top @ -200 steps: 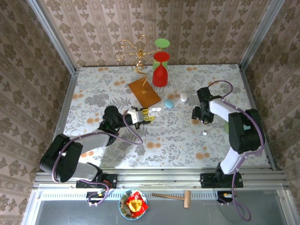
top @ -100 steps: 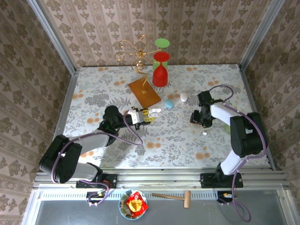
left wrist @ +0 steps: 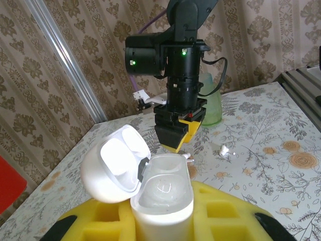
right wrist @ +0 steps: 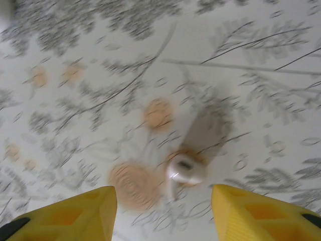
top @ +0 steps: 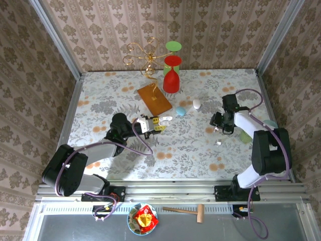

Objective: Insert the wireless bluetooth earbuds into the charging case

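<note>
Swung toward 3 o'clock, the right arm (top: 246,120) holds open jaws over a tiny white plastic earbud (right wrist: 184,170) on the floral desk (right wrist: 100,60); centre them before closing. Left jaws grip the open white charging case (left wrist: 160,201).

desk (top: 100,95): floral pattern
far side: wooden board (top: 154,99), red cup (top: 171,80), gold wire stand (top: 145,55)
middle: blue case (top: 180,110), white case (top: 197,104)
right: white earbud (top: 219,143)

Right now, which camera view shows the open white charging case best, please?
The left wrist view: the charging case is close and sharp, lid open. The top external view shows it as a white speck at the left end effector.
</note>
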Controlling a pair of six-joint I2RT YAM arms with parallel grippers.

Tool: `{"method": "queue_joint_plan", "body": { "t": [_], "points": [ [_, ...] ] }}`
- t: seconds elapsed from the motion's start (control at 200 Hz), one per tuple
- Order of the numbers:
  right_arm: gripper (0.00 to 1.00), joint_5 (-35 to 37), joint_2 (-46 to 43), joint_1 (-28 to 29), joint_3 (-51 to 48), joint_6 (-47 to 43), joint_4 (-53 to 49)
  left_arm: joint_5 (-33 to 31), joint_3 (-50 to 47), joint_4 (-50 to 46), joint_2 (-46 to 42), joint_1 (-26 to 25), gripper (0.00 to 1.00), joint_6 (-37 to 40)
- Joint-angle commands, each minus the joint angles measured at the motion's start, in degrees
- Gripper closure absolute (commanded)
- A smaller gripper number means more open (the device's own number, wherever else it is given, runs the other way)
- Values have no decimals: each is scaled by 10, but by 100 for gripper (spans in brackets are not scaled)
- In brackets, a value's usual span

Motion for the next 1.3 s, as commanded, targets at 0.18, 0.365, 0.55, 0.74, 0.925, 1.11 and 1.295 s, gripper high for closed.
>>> {"method": "queue_joint_plan", "body": {
  "t": [0.18,0.365,0.55,0.74,0.925,1.11,1.295],
  "points": [
    [55,-29,118,-20,98,-49,-72,16,10,2,-8,-3,100,14],
    [61,-47,145,-22,119,-59,-101,14,10,-4,-9,-3,100,18],
    [63,-60,142,-22,118,-68,-128,12,11,-5,-5,-3,100,22],
    [67,-69,140,-22,118,-71,-140,14,10,-1,0,-3,100,22],
    [70,-55,163,-22,123,-73,-137,12,8,3,0,-3,100,22],
    [77,-56,163,-22,126,-73,-135,10,5,1,-3,-3,100,22],
    [80,-55,138,-20,121,-84,-131,8,7,2,1,-3,100,23]
  ]
}}
